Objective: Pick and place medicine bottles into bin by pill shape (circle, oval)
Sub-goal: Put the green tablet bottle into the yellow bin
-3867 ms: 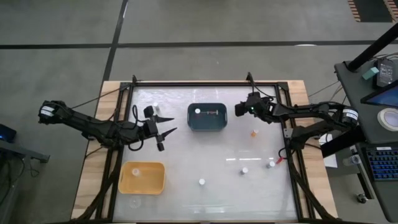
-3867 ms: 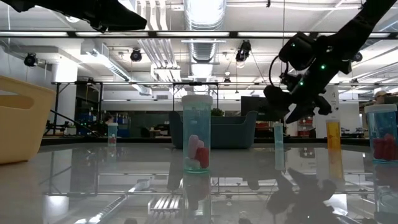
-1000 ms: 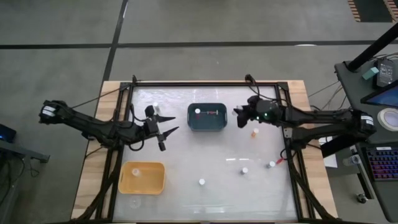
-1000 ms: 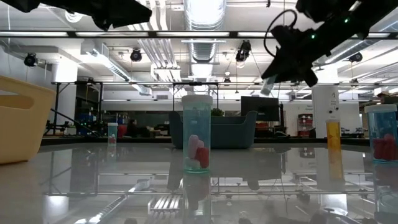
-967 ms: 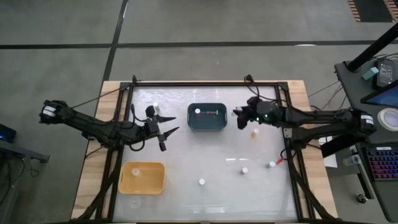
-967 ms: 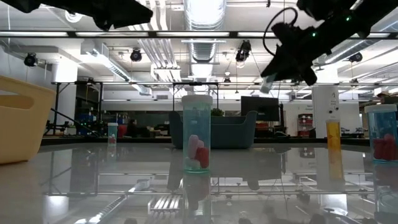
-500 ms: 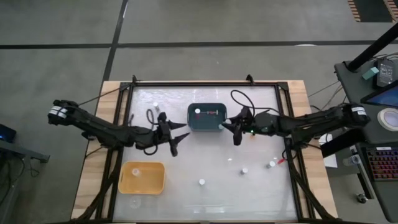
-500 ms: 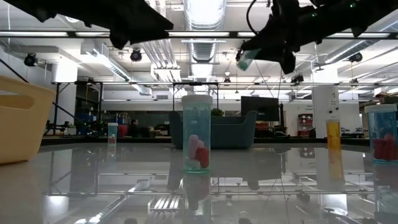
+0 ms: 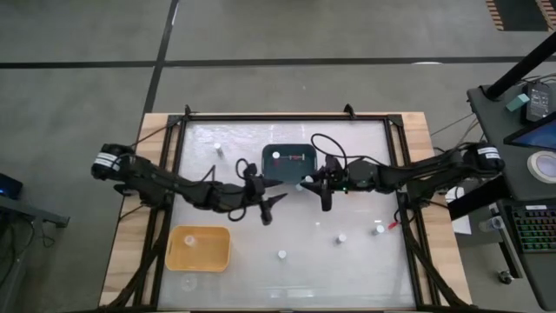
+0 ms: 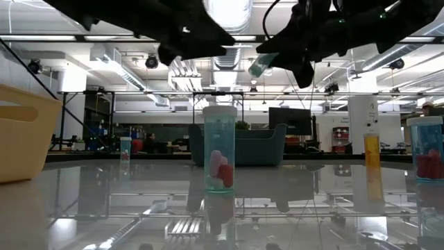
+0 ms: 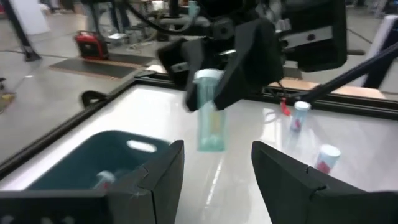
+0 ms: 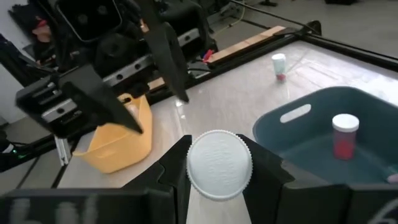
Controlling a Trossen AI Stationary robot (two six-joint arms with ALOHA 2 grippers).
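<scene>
While a white-capped clear medicine bottle (image 11: 209, 112) is clamped aloft in the right gripper (image 9: 306, 183), handover to the open-jawed left gripper (image 9: 268, 204) appears next.

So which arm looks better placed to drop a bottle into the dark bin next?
The right. Its pincer already grips a bottle just beside the dark bin; the left pincer hangs open and empty.

Setting: open-plan robotics lab or industrial workshop. Evidence: exposed ceiling ducts (image 10: 225, 52) and strip lights, grey concrete floor (image 9: 261, 30), distant benches and racks; a framed white tabletop (image 9: 347, 261) on a wooden base, with a computer workstation (image 9: 530, 174) off its right edge.
</scene>
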